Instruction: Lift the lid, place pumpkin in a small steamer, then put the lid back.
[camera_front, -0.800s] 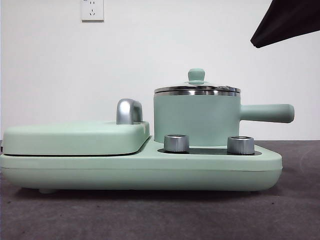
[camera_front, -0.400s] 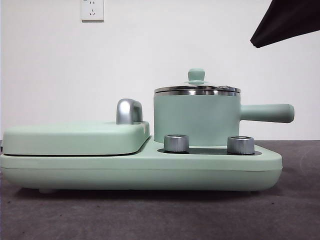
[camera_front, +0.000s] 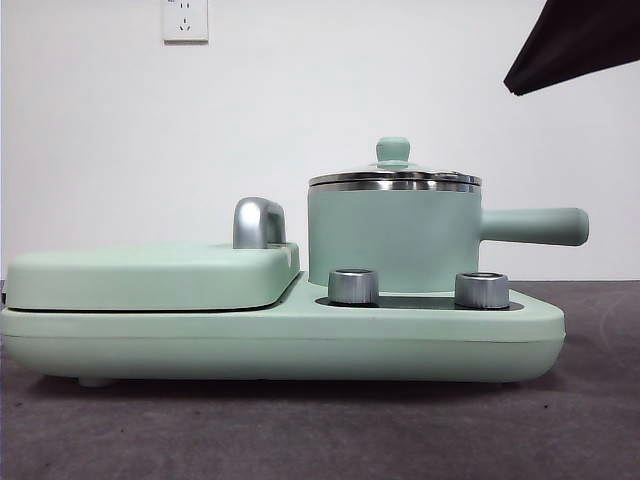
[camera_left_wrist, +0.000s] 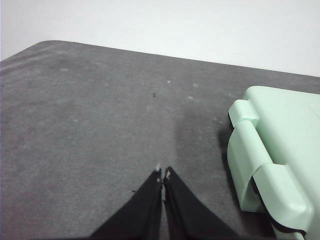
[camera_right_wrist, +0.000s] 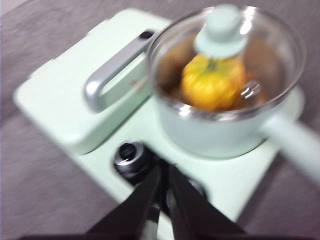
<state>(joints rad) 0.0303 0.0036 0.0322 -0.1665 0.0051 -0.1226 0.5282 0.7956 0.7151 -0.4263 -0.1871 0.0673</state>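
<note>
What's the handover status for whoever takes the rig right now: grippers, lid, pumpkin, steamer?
Left gripper: jaws shut, holding nothing, over bare table beside the appliance's hinged cover.
Right gripper: jaws shut, holding nothing, above the appliance's knobs, off the pot.
Pumpkin: inside the small steamer, seen through the glass.
Lid: seated on the steamer's rim.
Done: all three steps appear complete.
Left: nothing visible; only retract the arms.
</note>
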